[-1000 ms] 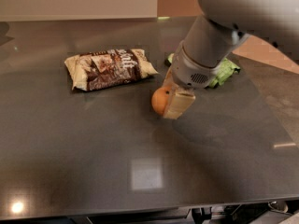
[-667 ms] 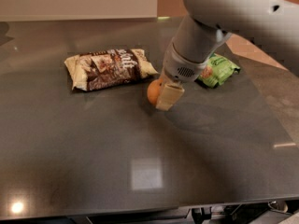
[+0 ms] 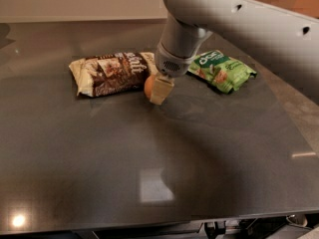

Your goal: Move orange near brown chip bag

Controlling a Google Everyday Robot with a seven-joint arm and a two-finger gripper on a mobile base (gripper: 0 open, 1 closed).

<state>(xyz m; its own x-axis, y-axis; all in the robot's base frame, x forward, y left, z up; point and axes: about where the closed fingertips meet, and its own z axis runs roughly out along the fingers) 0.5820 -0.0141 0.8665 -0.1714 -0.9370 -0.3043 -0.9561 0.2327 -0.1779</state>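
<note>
The orange [image 3: 149,86] sits between the fingers of my gripper [image 3: 155,90], just off the right end of the brown chip bag [image 3: 113,72]. The bag is dark brown in the middle with cream ends and white lettering, and lies flat on the dark table [image 3: 149,158]. The gripper is shut on the orange and hides most of it; one cream finger [image 3: 160,90] covers its right side. I cannot tell whether the orange rests on the table or is held just above it.
A green snack bag [image 3: 222,69] with a white logo lies right of the gripper. My grey arm [image 3: 234,19] reaches in from the upper right above it. The table's front edge [image 3: 149,223] runs along the bottom, its right edge on the right.
The gripper has carried the orange left and toward the back, from mid-table to right beside the brown chip bag's right end. The green bag is now uncovered.
</note>
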